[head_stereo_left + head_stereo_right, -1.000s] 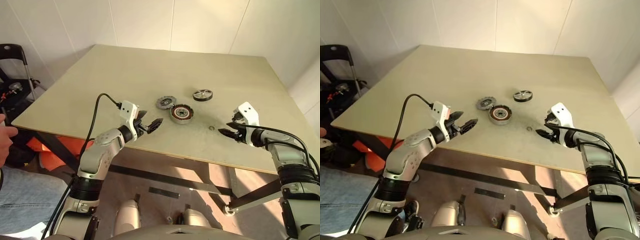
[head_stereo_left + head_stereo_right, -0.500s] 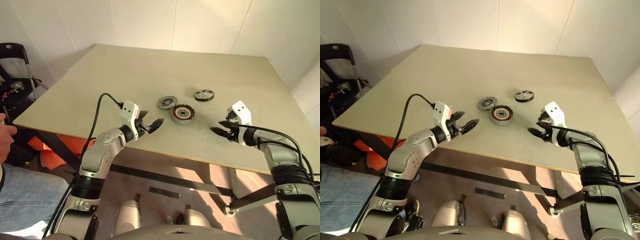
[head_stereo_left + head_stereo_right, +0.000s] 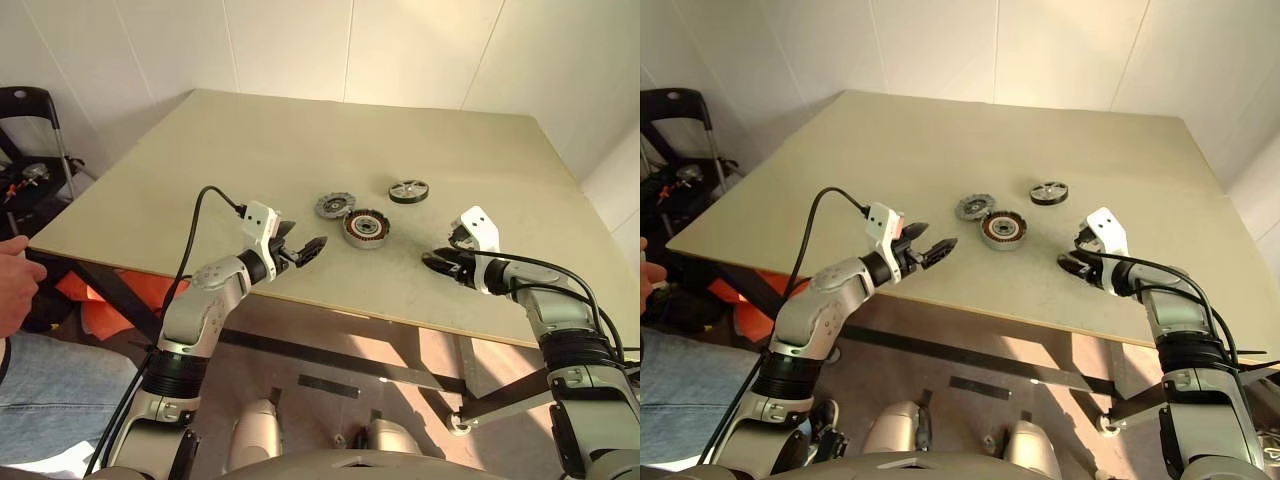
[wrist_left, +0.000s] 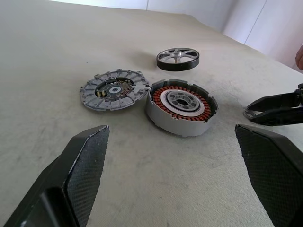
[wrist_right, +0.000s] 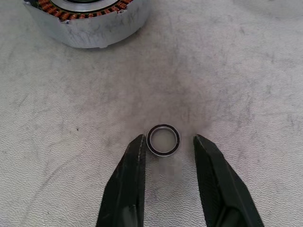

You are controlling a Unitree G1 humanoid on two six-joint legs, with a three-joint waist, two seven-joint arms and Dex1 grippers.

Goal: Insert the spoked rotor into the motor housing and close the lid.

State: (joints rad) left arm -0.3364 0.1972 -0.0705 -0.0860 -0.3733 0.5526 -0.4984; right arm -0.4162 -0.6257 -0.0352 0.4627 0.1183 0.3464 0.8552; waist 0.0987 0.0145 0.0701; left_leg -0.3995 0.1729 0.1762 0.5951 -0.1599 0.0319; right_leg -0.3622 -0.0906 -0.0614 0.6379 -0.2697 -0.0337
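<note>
The motor housing (image 3: 364, 227), a silver cup with copper-red windings, sits mid-table. The grey notched lid (image 3: 334, 205) lies flat against its far-left side. The dark-rimmed spoked rotor (image 3: 407, 190) lies apart, farther back and to the right. My left gripper (image 3: 300, 241) hovers open near the table's front edge, pointing at the housing from the left. My right gripper (image 5: 169, 137) is low over the table to the right of the housing, its fingers narrowly open around a small metal ring (image 5: 163, 140). One fingertip touches the ring and the other stands just off it.
The pale table (image 3: 250, 150) has its front edge just below both grippers. A person's hand (image 3: 15, 268) shows at the far left, beside a black folding chair. White walls close in behind the table.
My right gripper has moved left and slightly down towards the small ring, and its fingers have narrowed. The left gripper has stayed put.
</note>
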